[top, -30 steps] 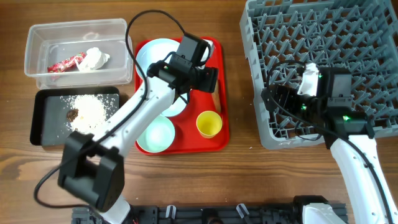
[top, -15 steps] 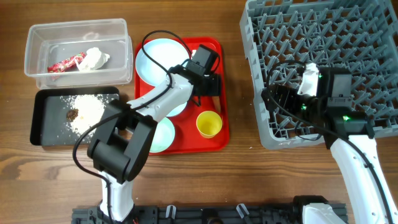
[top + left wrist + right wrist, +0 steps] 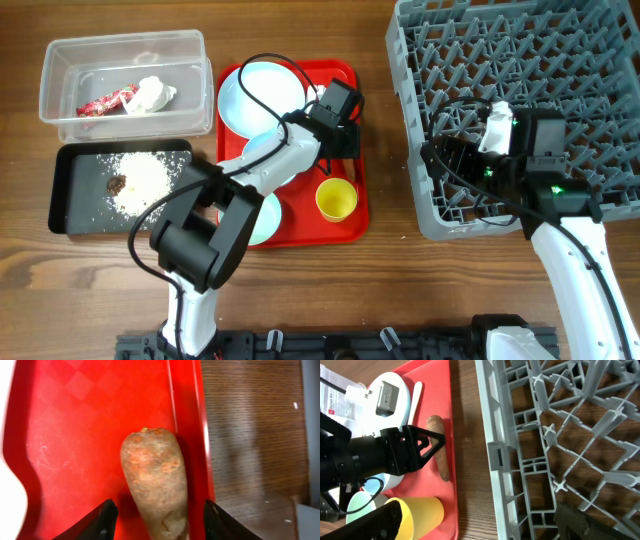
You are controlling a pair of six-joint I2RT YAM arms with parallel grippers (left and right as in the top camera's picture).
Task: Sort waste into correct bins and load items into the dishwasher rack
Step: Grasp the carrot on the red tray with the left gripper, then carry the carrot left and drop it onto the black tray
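The orange-brown carrot-like stick (image 3: 155, 480) lies along the right edge of the flat red tray (image 3: 355, 225). My left gripper (image 3: 157, 516) is open with a finger on each side of the stick; in the overhead view it is at the tray's right side (image 3: 346, 148). My right gripper (image 3: 485, 525) is open and empty over the left edge of the grey rack (image 3: 520, 60). The pale blue plate (image 3: 250, 90), light blue bowl (image 3: 262, 150), mint bowl (image 3: 255, 215) and yellow cup (image 3: 336, 199) sit on the red tray. The white spoon (image 3: 416, 392) lies by the plate.
The clear tub (image 3: 60, 60) holds the red-and-white wrapper (image 3: 100, 101) and white tissue (image 3: 153, 93). The black tray (image 3: 70, 160) holds white grains (image 3: 150, 178) and a brown lump (image 3: 117, 184). Bare wood lies between red tray and rack.
My left gripper has moved down to the carrot-like stick at the red tray's right edge. The right arm has not moved.
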